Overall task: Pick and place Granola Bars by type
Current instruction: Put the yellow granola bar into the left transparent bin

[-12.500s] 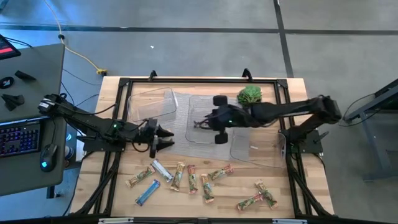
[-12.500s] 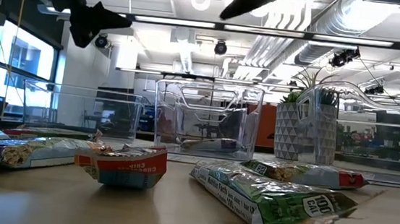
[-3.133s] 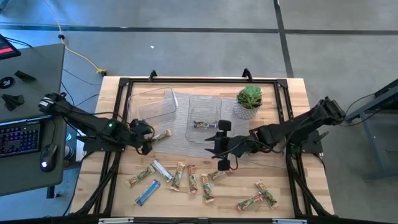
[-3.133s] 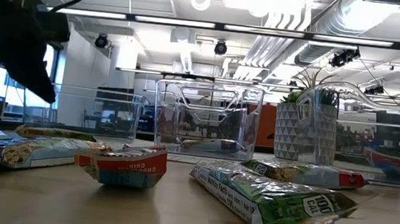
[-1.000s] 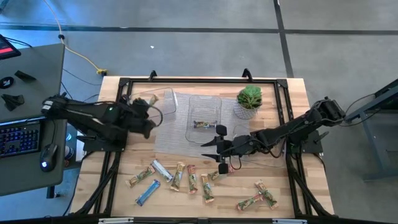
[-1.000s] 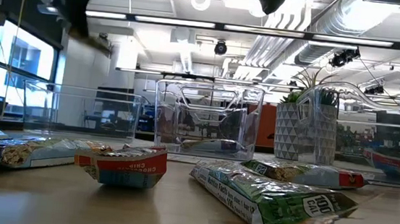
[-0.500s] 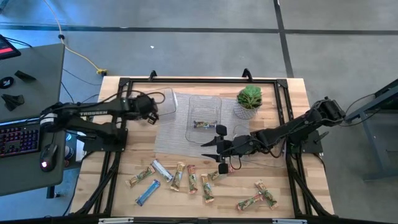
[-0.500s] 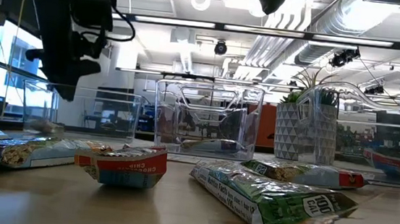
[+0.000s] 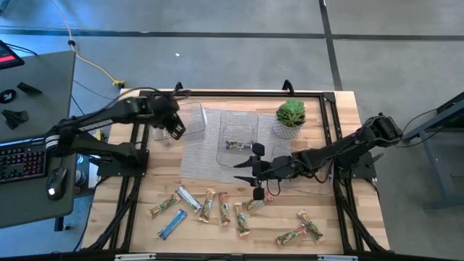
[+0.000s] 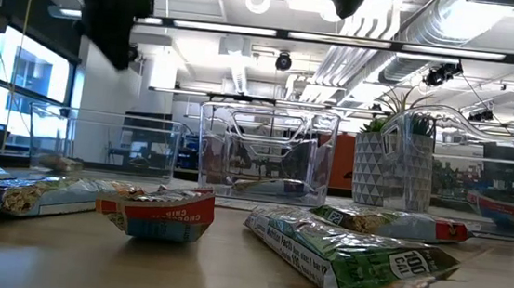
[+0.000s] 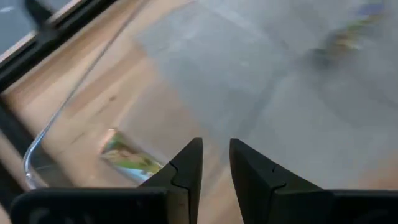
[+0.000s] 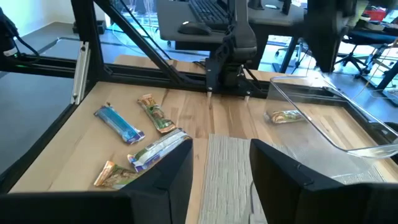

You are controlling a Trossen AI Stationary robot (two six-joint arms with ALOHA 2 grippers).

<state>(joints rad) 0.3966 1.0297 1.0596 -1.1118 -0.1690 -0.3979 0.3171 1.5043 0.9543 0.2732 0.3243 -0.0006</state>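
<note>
The Granola Bars [image 9: 217,206] look light, crinkly and slippery, best pinched across the middle. Near the middle tray [image 9: 238,138], the right gripper [image 9: 251,172] stands part-open, empty; the left gripper [image 11: 214,163] is closed, empty.

Blue bar [image 12: 119,123], green-tan bars [image 9: 241,220], clear trays [image 9: 239,135], green plant [image 9: 291,112], pale wood table [image 9: 362,232]

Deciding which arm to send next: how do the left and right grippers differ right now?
The left gripper is shut and empty over the left clear tray; the right gripper stands open above the table's middle, near the loose granola bars. Neither holds anything.
</note>
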